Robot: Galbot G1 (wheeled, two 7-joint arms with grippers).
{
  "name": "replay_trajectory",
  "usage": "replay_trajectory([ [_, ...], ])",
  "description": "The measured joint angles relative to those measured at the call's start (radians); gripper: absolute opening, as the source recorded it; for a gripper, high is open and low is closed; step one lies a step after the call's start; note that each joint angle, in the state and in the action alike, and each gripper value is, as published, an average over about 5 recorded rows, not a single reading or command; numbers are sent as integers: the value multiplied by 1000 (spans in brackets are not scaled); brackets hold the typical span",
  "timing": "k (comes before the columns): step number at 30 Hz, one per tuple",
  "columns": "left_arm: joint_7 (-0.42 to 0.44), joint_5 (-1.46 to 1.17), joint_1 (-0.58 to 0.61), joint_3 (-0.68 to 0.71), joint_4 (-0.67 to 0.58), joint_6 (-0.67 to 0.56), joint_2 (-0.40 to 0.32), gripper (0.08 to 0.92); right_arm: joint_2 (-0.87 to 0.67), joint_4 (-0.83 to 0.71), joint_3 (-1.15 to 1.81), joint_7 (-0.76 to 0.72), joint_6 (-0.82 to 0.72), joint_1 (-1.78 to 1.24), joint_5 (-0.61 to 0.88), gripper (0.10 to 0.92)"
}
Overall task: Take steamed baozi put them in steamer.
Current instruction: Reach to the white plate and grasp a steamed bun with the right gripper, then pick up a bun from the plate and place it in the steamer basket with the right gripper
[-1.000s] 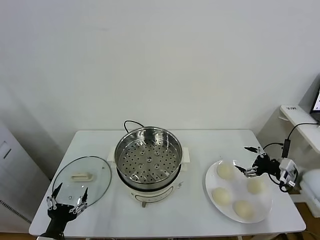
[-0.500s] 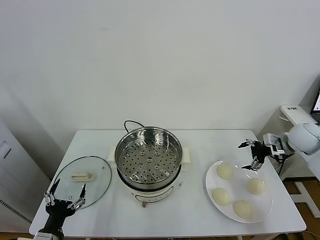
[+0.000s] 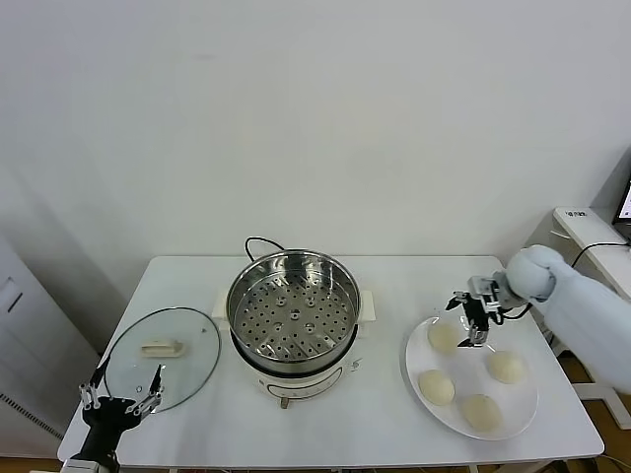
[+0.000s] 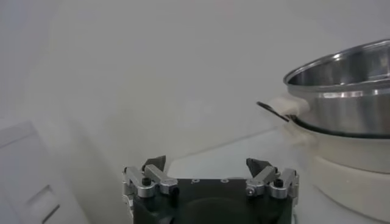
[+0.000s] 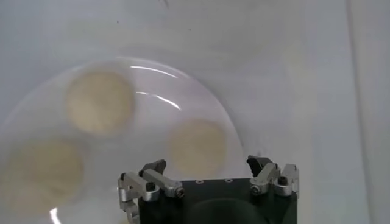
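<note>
Head view: right gripper (image 3: 470, 322), jaws wide, above plated steamed baozi (image 3: 444, 337); soft, light, easily dented, best pinched gently across rounded sides. Left gripper (image 3: 120, 396) parked, jaws wide.

- We see a white table (image 3: 394, 414) against a plain white wall (image 3: 315, 118).
- At eight o'clock lies a round glass lid (image 3: 163, 357), cream handle (image 3: 160, 348) up.
- At four o'clock sits a flat white plate (image 3: 523, 409).
- A black cord (image 3: 254, 242) curls at twelve.

Right pincer (image 3: 473, 319) swung inward — now over the plate (image 3: 523, 409).
</note>
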Motion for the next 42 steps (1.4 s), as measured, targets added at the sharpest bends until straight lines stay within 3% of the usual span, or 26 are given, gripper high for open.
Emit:
replay_trajectory([
  [7, -2, 0, -5, -6, 0, 5, 6, 823, 31, -39, -28, 16, 5, 3, -31, 797],
  [18, -2, 5, -5, -2, 4, 2, 3, 823, 30, -37, -64, 28, 8, 21, -35, 517],
  [23, -2, 5, -5, -5, 5, 0, 4, 823, 9, -7, -119, 21, 7, 84, 4, 440],
  [32, -2, -2, -3, -14, -7, 0, 5, 823, 23, 54, -376, -15, 34, 402, 192, 432],
  [42, 0, -10, -3, -16, -16, 1, 8, 823, 221, 71, -597, -48, 158, 727, 319, 441],
])
